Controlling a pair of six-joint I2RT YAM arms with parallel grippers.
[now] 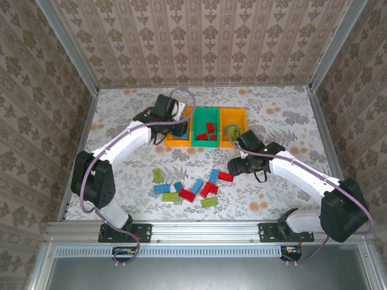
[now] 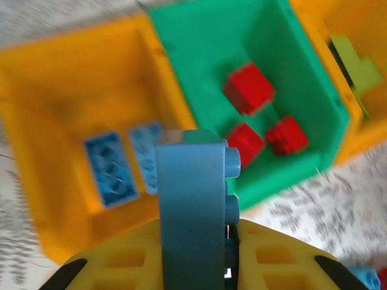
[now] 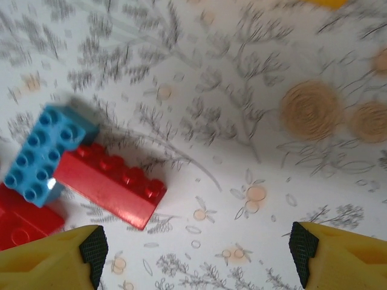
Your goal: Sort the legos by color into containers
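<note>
Left gripper (image 2: pixel 196 244) clamps a blue brick (image 2: pixel 190 193), poised over the orange bin (image 2: pixel 60 90); right gripper (image 3: pixel 193 254) stands wide open above the table (image 3: pixel 242 90), a red brick (image 3: pixel 115 181) lying near one finger

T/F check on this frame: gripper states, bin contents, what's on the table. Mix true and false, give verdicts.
1. The left gripper is shut on a blue brick. True.
2. The green bin holds green bricks. False: it holds red bricks.
3. The right gripper is open and holds nothing. True.
4. Every brick is in a bin. False: loose bricks lie on the table.
5. The left bin holds two blue bricks. True.
</note>
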